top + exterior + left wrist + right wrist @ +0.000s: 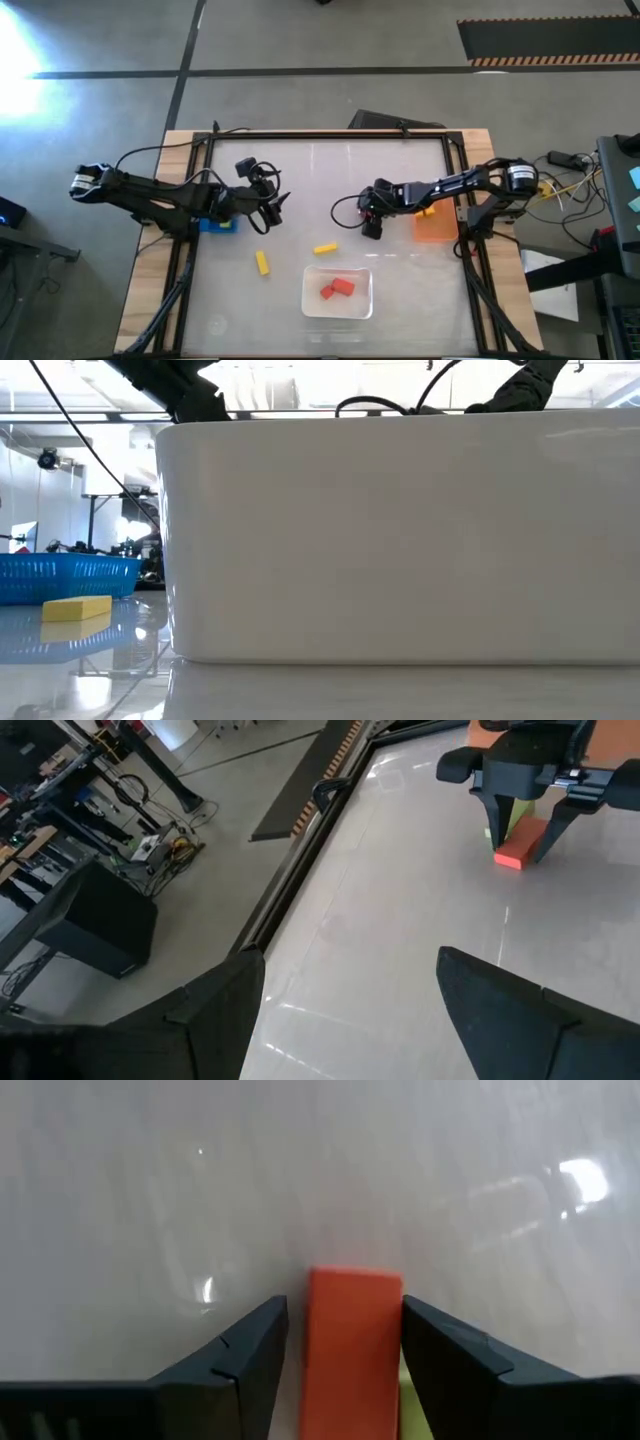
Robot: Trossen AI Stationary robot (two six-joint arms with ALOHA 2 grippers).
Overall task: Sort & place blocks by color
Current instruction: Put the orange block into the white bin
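The right claw (340,1350) stood low over the table (400,180), its fingers (240,1360) close on either side of an orange block (352,1345), gripping or nearly so. The left claw (350,1010) hung open, empty.

This was a robotics lab or workshop: a wooden table (150,290) with a glossy white top stood on a bare grey concrete floor (300,40), where a hazard-striped mat (545,40) lay well beyond the right arm. Past the left gripper (350,1005) stood a black box (95,925), loose cables (165,845) and metal stands (150,760) on that floor. Beside the right arm yellow wires (575,185) lay on the floor, and windows and rigs showed behind a blue basket (65,575).
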